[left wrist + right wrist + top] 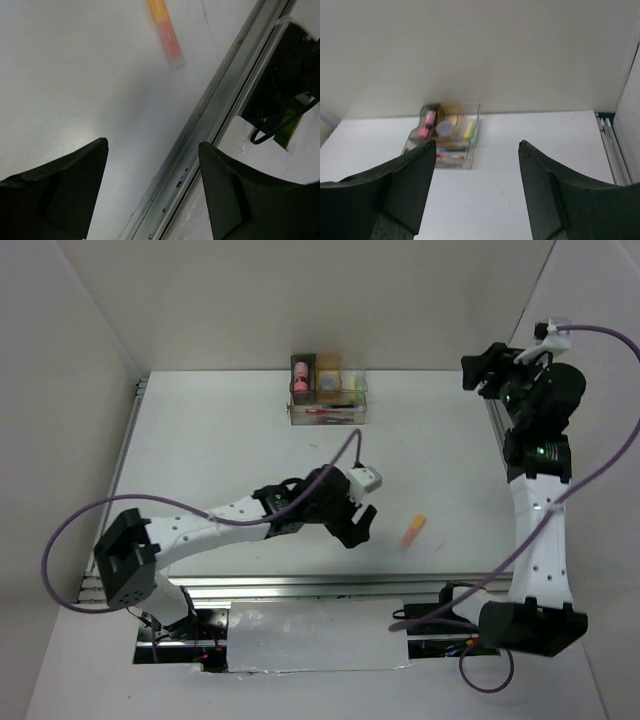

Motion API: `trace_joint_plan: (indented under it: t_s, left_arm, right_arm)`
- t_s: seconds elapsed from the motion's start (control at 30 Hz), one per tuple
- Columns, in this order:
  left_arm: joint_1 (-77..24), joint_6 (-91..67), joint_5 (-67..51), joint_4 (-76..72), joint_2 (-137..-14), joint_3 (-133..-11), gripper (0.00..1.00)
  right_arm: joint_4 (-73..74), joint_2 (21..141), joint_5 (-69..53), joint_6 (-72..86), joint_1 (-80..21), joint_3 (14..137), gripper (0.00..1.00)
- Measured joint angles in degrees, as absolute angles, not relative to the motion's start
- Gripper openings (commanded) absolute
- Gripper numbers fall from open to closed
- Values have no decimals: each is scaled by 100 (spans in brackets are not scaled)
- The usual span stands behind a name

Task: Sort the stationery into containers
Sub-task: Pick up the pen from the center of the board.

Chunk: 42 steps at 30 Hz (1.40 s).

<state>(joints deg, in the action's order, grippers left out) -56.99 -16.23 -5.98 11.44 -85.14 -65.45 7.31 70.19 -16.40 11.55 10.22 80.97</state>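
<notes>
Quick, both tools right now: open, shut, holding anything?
Left tool: open, empty, orange marker ahead of it.
Right tool: open, empty.

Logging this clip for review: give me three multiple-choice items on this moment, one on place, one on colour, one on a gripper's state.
1. Where is the loose marker?
A. on the bare table, right of the left gripper
B. inside a box
C. clamped between fingers

2. What colour is it?
A. green
B. blue
C. orange

3. How is the left gripper?
A. shut on the marker
B. open, holding nothing
C. shut, empty

Answers:
1 A: the top view shows it lying alone, away from the containers.
2 C: the left wrist view shows an orange body.
3 B: its fingers stand apart with only table between them.
</notes>
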Motion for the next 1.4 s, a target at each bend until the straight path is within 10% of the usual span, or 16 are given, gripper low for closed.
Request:
trace_joint_plan:
  t_s: [0.47, 1.13, 1.4]
  left_arm:
    - [-6595, -2926, -99, 1520, -11721, -9288, 78]
    - [-6801, -3168, 1028, 1894, -12973, -10204, 71]
    - [-6801, -3094, 1411, 1861, -13124, -10269, 49]
  right_arm:
    - [3352, 5382, -2825, 624, 1704, 6711, 70]
    - [3435, 5509, -3238, 475, 1704, 6783, 69]
    - [3500, 5509, -3415, 327, 1704, 6783, 71]
